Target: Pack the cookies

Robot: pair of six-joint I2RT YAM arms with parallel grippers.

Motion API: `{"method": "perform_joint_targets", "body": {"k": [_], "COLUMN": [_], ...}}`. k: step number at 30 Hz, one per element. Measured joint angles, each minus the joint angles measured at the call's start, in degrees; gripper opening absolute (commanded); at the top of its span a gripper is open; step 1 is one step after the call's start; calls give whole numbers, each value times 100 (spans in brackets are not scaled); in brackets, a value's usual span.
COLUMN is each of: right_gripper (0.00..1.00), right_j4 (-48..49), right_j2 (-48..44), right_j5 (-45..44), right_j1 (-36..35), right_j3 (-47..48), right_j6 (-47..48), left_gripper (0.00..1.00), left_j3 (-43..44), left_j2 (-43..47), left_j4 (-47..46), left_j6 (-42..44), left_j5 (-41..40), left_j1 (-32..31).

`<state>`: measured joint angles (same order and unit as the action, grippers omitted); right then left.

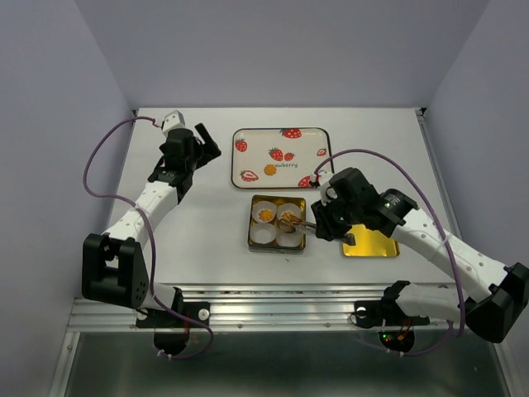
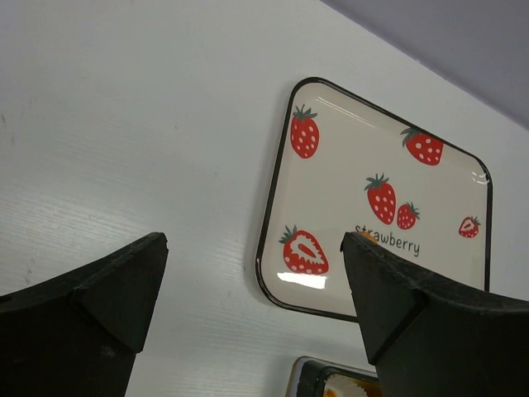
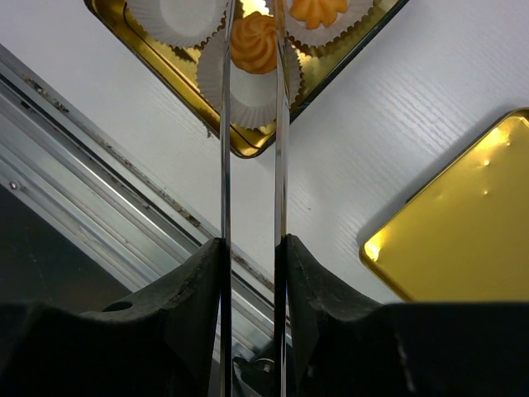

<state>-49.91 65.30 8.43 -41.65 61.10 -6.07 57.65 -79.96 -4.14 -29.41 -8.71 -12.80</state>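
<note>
A square gold tin (image 1: 253, 241) holds white paper cups. One cookie (image 1: 266, 215) lies in the far-left cup. My right gripper (image 1: 327, 222) is shut on metal tweezers (image 3: 225, 149). The tweezers pinch a second cookie (image 3: 254, 41) just over a paper cup (image 3: 248, 95) in the tin (image 3: 248, 149). Another cookie (image 3: 318, 10) sits in the neighbouring cup. A further cookie (image 1: 270, 170) lies on the strawberry plate (image 1: 258, 161). My left gripper (image 1: 207, 142) is open and empty over the table left of the plate (image 2: 347, 157). Its right finger almost hides that cookie (image 2: 366, 236).
The tin's gold lid (image 1: 369, 241) lies flat right of the tin, under my right arm, and shows in the right wrist view (image 3: 463, 223). The metal rail of the table's near edge (image 1: 273, 308) runs just below the tin.
</note>
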Motion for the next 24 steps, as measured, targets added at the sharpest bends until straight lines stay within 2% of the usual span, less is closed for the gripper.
{"method": "perform_joint_targets", "body": {"k": [24], "right_gripper": [33], "right_j4": [-74], "right_j2": [210], "right_j5": [122], "right_j1": [0], "right_j3": [37], "right_j6": [-258], "left_gripper": [99], "left_j3": [0], "left_j2": [-205], "left_j4": [-76], "left_j6": [4], "left_j5": [13], "left_j1": [0]}}
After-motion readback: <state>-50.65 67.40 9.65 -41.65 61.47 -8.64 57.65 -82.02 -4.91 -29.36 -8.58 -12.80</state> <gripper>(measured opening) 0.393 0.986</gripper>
